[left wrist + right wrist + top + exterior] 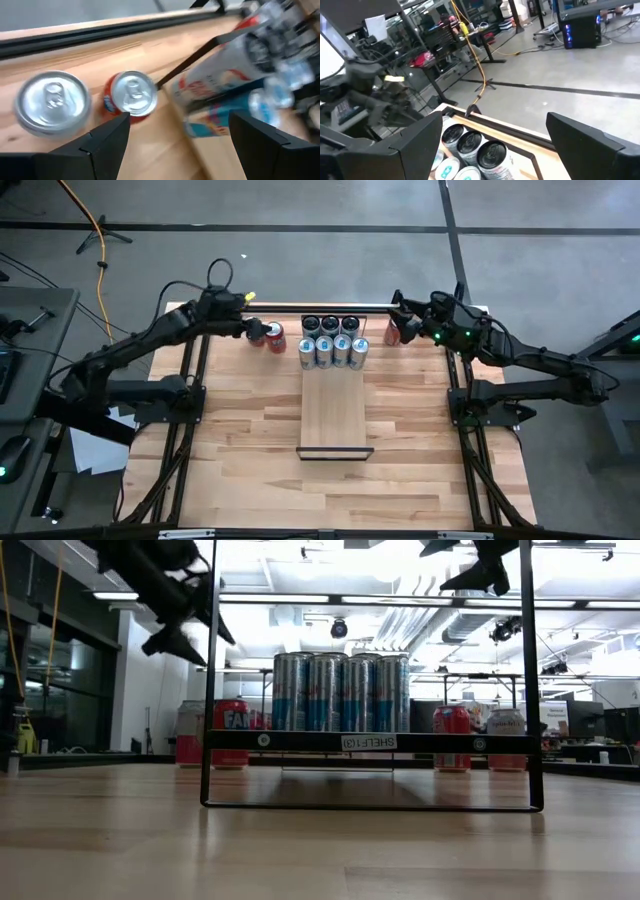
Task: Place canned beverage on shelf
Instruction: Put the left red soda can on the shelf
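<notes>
I'm seeing the pale plank-patterned wooden counter (240, 440) carrying the long pale wood shelf (335, 415) with thin dark metal end frames, seven silver-blue cans (332, 346) crowding its far end. Red cans are standing on the counter at left (274, 337) and right (391, 332).

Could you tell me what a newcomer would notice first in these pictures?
A cluster of silver-blue cans packed at the far end of the shelf. Red cans stand on the table either side: one below the open left gripper, another below the open right gripper.
</notes>
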Controlling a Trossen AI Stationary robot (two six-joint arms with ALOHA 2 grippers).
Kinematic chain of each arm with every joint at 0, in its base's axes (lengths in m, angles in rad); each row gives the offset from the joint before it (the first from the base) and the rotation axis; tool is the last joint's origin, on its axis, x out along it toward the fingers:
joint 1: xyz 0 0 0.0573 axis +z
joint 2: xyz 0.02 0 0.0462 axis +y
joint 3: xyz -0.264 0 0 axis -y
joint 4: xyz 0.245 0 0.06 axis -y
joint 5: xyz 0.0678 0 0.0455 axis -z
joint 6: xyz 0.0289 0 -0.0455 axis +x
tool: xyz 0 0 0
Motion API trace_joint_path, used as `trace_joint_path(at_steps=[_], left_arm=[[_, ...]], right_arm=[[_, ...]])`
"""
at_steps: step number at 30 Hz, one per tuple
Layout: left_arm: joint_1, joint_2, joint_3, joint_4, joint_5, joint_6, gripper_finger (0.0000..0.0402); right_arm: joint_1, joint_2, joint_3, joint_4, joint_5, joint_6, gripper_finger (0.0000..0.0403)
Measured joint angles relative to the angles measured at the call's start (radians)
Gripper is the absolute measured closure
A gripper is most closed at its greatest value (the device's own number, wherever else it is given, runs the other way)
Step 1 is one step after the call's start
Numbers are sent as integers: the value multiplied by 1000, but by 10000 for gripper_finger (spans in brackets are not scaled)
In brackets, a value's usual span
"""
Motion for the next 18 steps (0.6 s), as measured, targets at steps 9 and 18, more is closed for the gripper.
trace_joint_path(at_steps=[9,18], left_arm=[[90,311,226,-185,-36,202,106],[67,476,355,-199,12,237,106]], right_arm=[[0,8,-1,-3,8,20,59],[0,58,-3,-39,8,20,59]])
